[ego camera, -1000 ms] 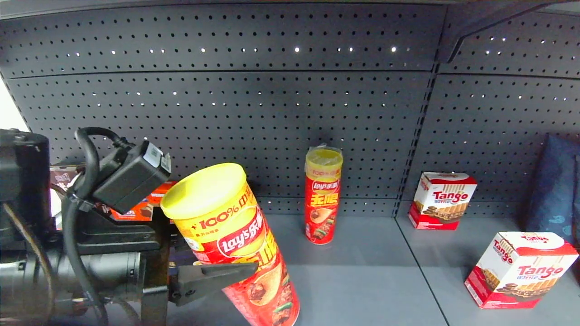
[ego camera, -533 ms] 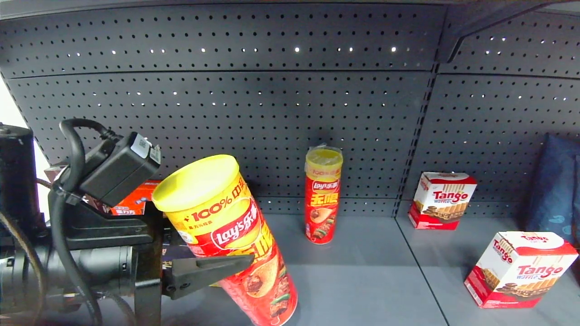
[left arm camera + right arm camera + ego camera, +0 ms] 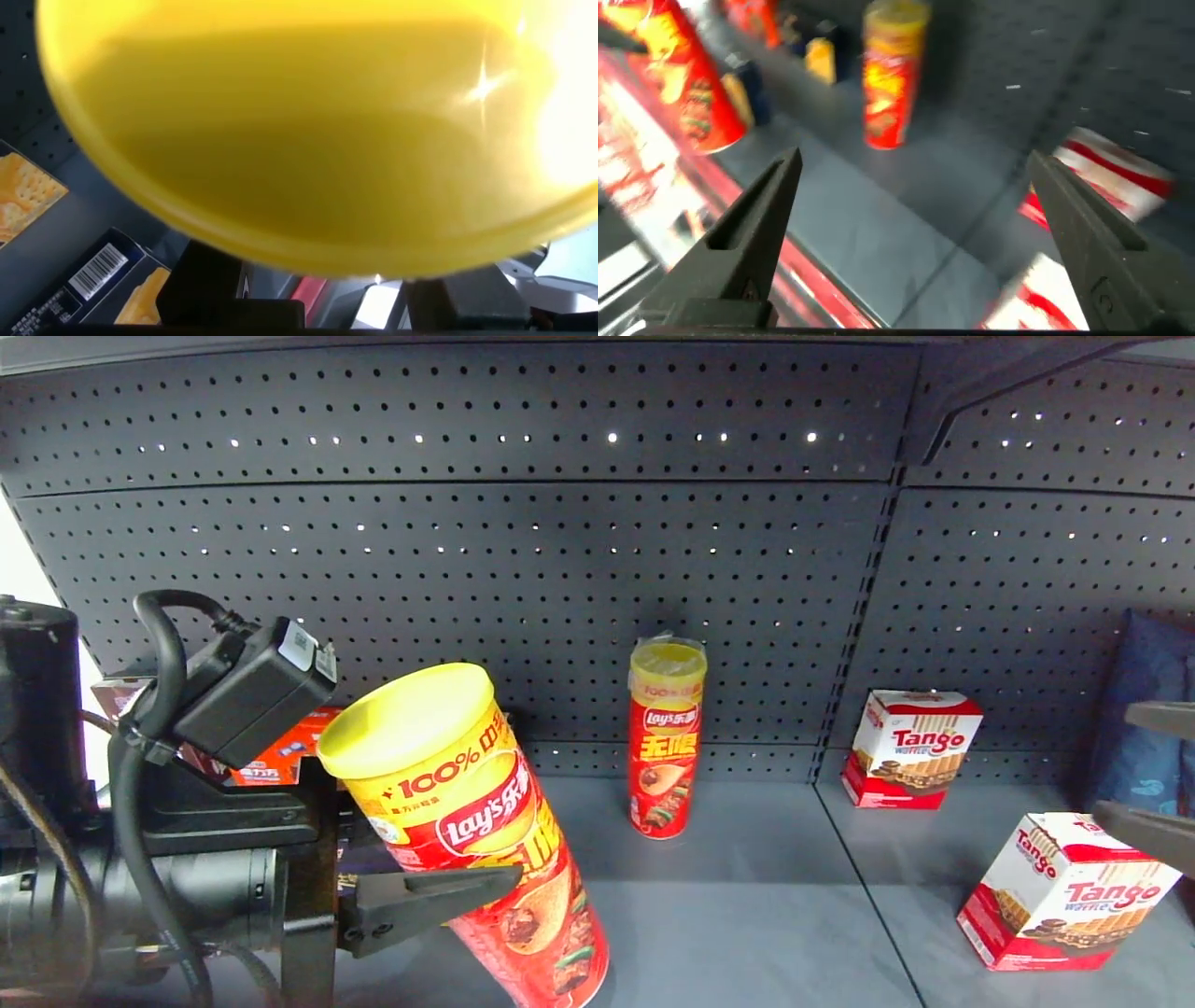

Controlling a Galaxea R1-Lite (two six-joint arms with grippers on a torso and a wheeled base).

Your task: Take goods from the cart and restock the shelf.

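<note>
My left gripper [image 3: 439, 877] is shut on a tall red chip can with a yellow lid [image 3: 467, 821], held tilted over the front left of the grey shelf [image 3: 747, 915]. Its lid [image 3: 308, 121] looms close in the left wrist view. A second, smaller chip can [image 3: 665, 737] stands upright near the pegboard back, to the right of the held one. My right gripper [image 3: 1158, 775] comes in at the right edge, open and holding nothing. From the right wrist, its spread fingers [image 3: 915, 168] frame the upright can [image 3: 892, 75], with the held can [image 3: 687, 84] off to one side.
Two red-and-white wafer boxes [image 3: 910, 747] [image 3: 1064, 896] sit on the right shelf section, the nearer one just under my right gripper. A blue bag [image 3: 1144, 728] leans at the far right. An orange box [image 3: 280, 756] lies behind my left arm. Bare shelf floor lies between the cans and the wafer boxes.
My right gripper has come into the head view at the right edge. The held can shifted left and up, then slightly back right, still tilted in my left gripper.
</note>
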